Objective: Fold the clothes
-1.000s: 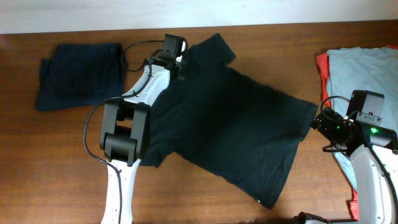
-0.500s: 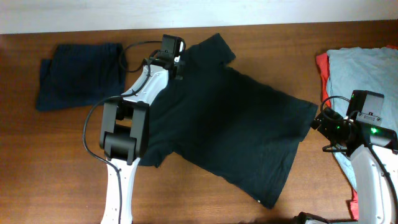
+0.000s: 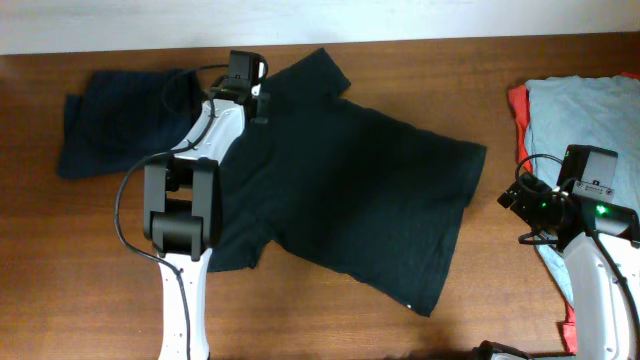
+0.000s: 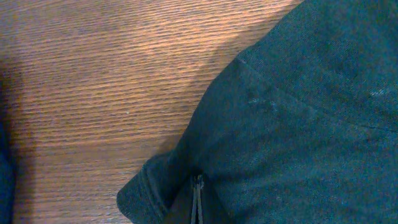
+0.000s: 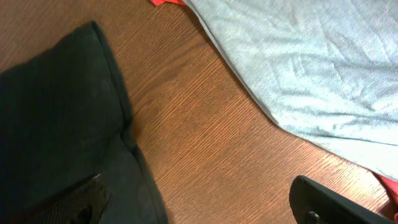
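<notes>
Black T-shirt is lying spread flat on the table, and we are seeing the left gripper clenching tight on a bunched edge of it, most of the cloth stretching away to that pincer's right and the navy garment sitting close on its left. We are seeing the right gripper hanging released, jaws wide and gripping nothing, over bare wood, the shirt's edge lying just beside its left finger and the light grey-blue garment lying ahead toward its right, overlapping a red garment.
</notes>
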